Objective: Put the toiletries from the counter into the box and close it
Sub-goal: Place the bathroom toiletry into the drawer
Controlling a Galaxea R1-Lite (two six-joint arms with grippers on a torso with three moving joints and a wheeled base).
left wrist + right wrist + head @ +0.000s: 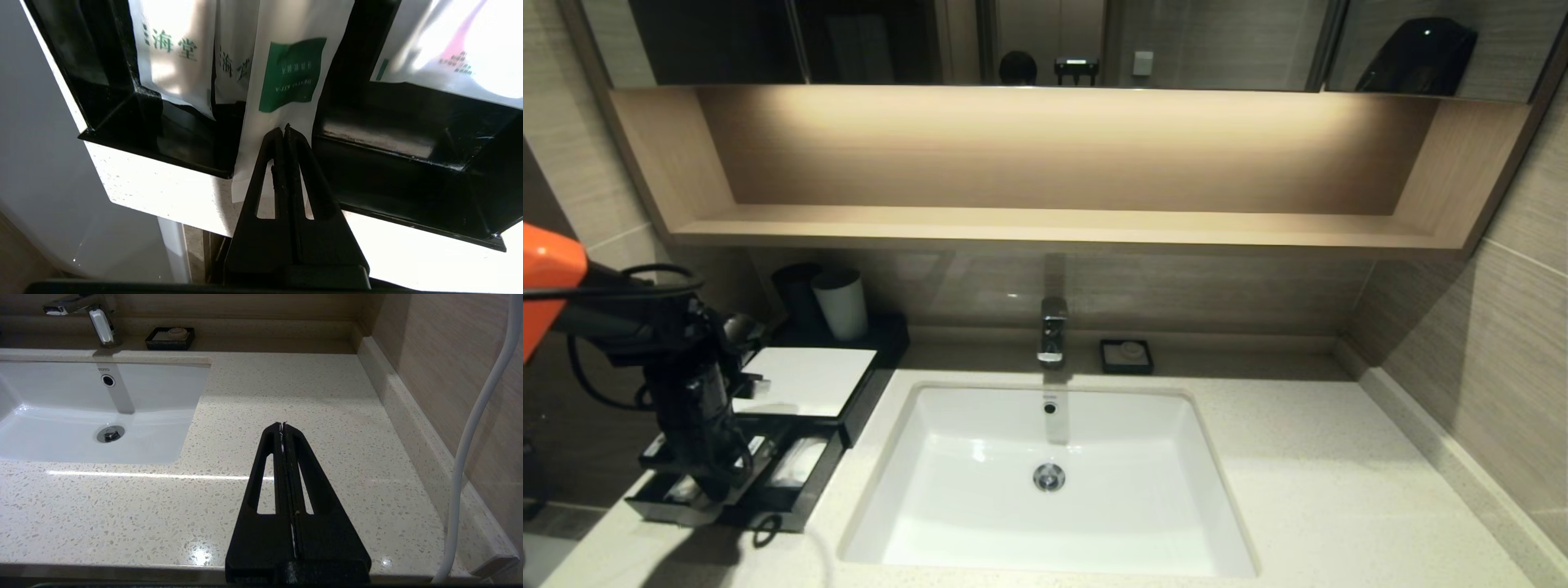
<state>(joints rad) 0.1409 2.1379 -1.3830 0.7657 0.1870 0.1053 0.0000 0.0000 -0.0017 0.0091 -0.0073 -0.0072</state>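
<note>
Left gripper (284,130) (pinching packet (286,94)) overhangs drawer (392,163) wall.

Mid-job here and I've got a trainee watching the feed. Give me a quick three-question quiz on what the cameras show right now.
1. True or false: the drawer of the box is pushed fully in.
2. The left gripper is shut on: A) the light grey cup, B) a packet with a green label, C) the faucet.
3. Where is the right gripper, and is it holding anything?

Key
1. False: it stands pulled out, with packets in its compartments.
2. B: the packet hangs over the drawer's front wall.
3. It sits shut above the bare counter on the sink's far side from the box, holding nothing.
</note>
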